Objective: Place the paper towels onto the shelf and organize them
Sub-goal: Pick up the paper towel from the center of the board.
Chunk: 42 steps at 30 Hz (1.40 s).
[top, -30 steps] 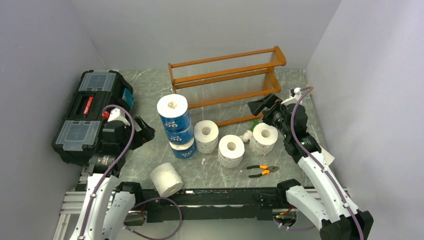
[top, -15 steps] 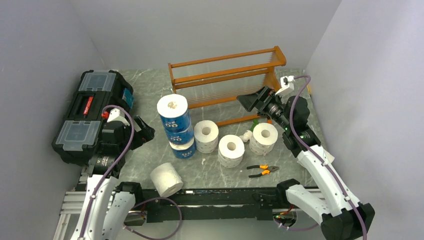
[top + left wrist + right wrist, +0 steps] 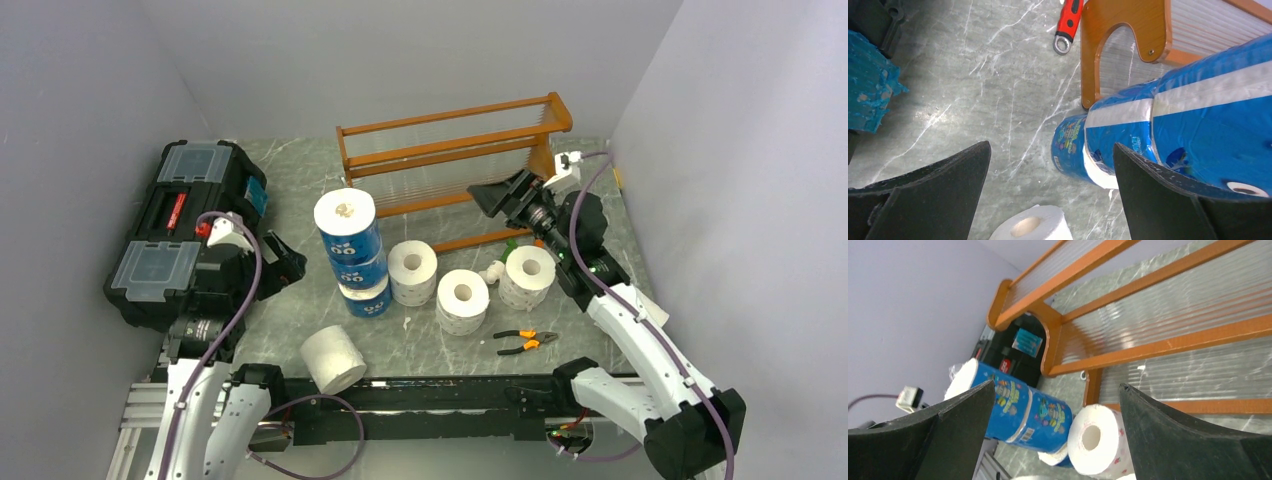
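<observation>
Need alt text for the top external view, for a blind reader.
Three blue-wrapped paper towels stand stacked mid-table with four white rolls nearby, none on the wooden shelf behind them. The right pincer, open, hovers in front of the shelf; the left pincer, open, is beside a black toolbox.

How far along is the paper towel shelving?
Done: nothing; no roll sits on the orange-brown wooden shelf. In hand: nothing; the left gripper and the right gripper are both open and hold no roll, the right one near the shelf's right end. Left: the stack of three blue-wrapped rolls, the three upright white rolls beside it, and a fourth white roll near the front edge.
</observation>
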Each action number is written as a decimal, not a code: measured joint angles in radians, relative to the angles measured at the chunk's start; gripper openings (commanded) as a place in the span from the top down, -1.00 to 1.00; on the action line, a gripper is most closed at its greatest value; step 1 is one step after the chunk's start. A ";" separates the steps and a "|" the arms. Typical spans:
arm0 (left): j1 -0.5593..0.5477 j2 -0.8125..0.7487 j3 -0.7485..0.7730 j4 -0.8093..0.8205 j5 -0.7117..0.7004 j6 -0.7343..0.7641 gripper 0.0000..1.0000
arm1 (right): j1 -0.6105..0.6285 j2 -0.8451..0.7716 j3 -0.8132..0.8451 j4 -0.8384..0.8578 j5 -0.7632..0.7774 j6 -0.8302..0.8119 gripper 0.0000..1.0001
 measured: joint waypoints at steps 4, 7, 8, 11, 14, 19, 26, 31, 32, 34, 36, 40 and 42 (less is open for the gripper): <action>0.000 0.008 0.053 -0.024 -0.013 0.021 -0.98 | 0.082 0.026 0.000 -0.011 0.015 -0.066 -0.92; 0.000 0.034 0.148 -0.039 -0.045 0.030 -0.98 | 0.138 0.030 0.000 -0.031 0.019 -0.114 -0.93; -0.001 0.039 0.180 -0.037 -0.057 0.031 -0.98 | 0.145 0.030 0.000 -0.031 0.020 -0.124 -0.93; -0.001 0.037 0.233 -0.022 -0.085 0.031 -0.98 | 0.146 0.030 0.000 -0.032 0.027 -0.147 -0.93; -0.001 0.037 0.254 0.000 -0.090 0.042 -0.98 | 0.146 0.030 -0.008 -0.031 0.029 -0.165 -0.93; -0.009 0.027 0.267 0.080 -0.006 0.102 -0.99 | 0.146 0.026 -0.058 -0.044 0.034 -0.185 -0.93; -0.041 -0.055 0.237 0.188 0.145 0.202 -0.99 | 0.146 -0.017 -0.098 -0.077 0.035 -0.206 -0.93; -0.056 -0.113 0.172 0.240 0.261 0.248 -0.99 | 0.146 -0.031 -0.110 -0.080 0.033 -0.217 -0.93; -0.058 -0.121 0.157 0.249 0.289 0.256 -0.99 | 0.146 -0.031 -0.111 -0.080 0.033 -0.220 -0.93; -0.061 -0.128 0.140 0.261 0.329 0.264 -0.99 | 0.146 -0.031 -0.113 -0.080 0.032 -0.222 -0.93; -0.063 -0.131 0.125 0.280 0.368 0.275 -0.99 | 0.146 -0.031 -0.115 -0.082 0.029 -0.224 -0.93; -0.082 -0.129 0.107 0.315 0.424 0.305 -0.99 | 0.146 -0.031 -0.116 -0.084 0.029 -0.228 -0.93; -0.110 -0.132 0.083 0.349 0.454 0.336 -0.99 | 0.146 -0.031 -0.117 -0.084 0.029 -0.230 -0.93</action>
